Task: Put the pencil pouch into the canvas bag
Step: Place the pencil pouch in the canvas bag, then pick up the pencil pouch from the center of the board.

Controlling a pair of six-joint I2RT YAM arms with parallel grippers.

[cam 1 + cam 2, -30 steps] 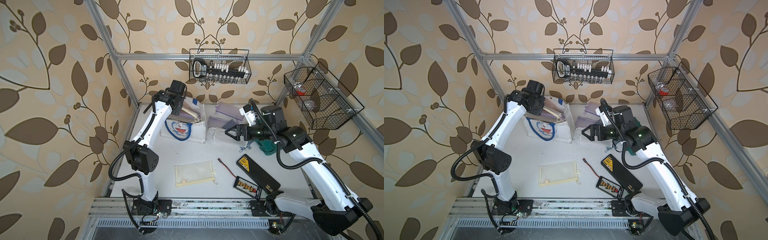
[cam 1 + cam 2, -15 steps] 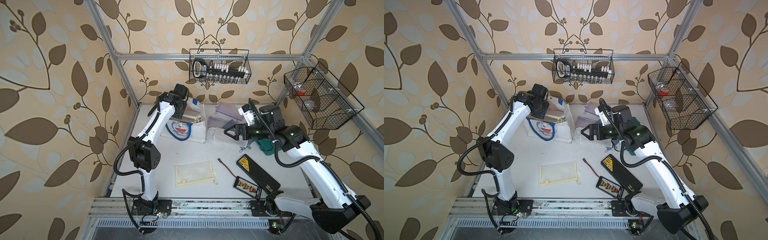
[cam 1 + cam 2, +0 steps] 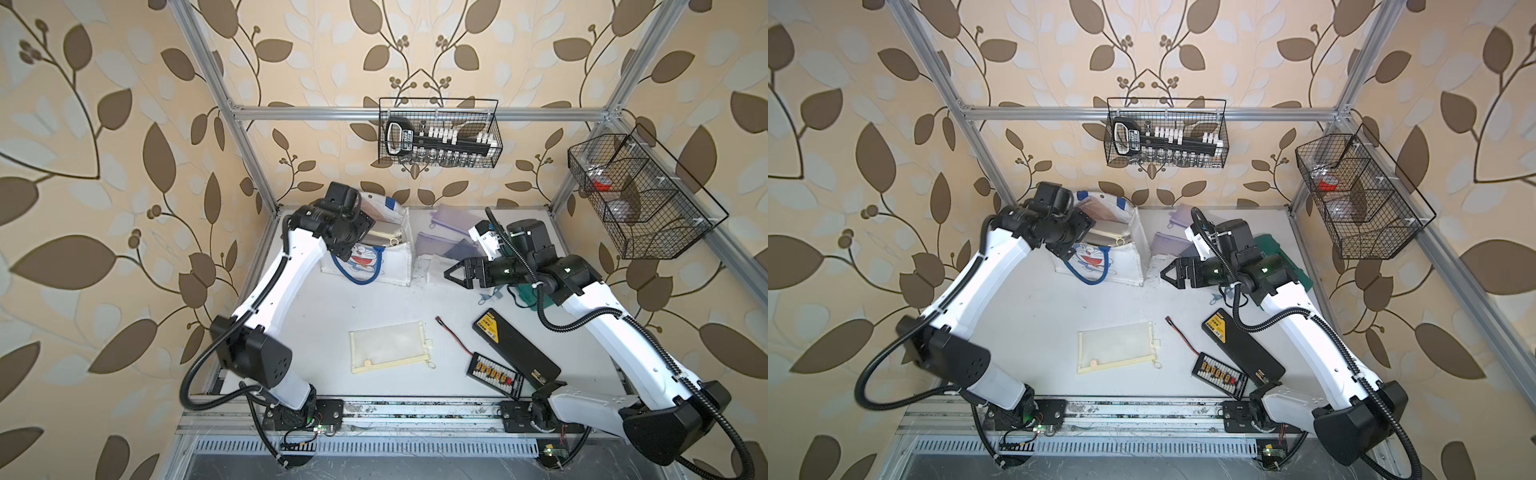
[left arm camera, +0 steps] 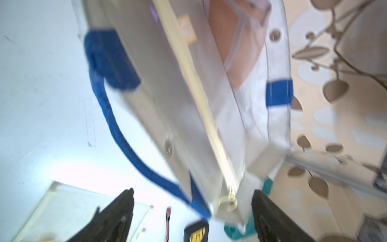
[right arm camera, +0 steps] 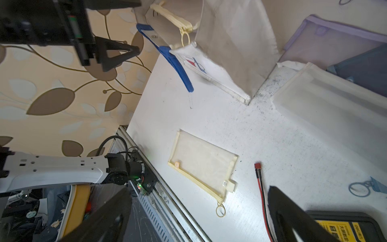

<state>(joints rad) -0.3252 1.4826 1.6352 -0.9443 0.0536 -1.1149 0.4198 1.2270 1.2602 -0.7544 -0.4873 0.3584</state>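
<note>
**Pencil pouch point(image 3: 380, 237) seated in canvas bag point(image 3: 397, 264); both grippers empty.**
The left gripper point(image 4: 192, 191) hangs just over the bag mouth, jaws spread and holding nothing. The pouch leans inside with its cream zip edge uppermost at the rim, long axis parallel to the bag's long walls, ring pull toward the right arm. The right gripper point(image 3: 449, 275), equally spread, waits beside the bag. The pouch is limp translucent mesh, the bag boxy white canvas with blue handles.

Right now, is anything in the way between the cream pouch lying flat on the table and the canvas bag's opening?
The table between the cream pouch and the canvas bag is bare. At the bag's mouth, though, the open left gripper hangs close by, and a second pouch with a cream zipper already lies in the opening.
</note>
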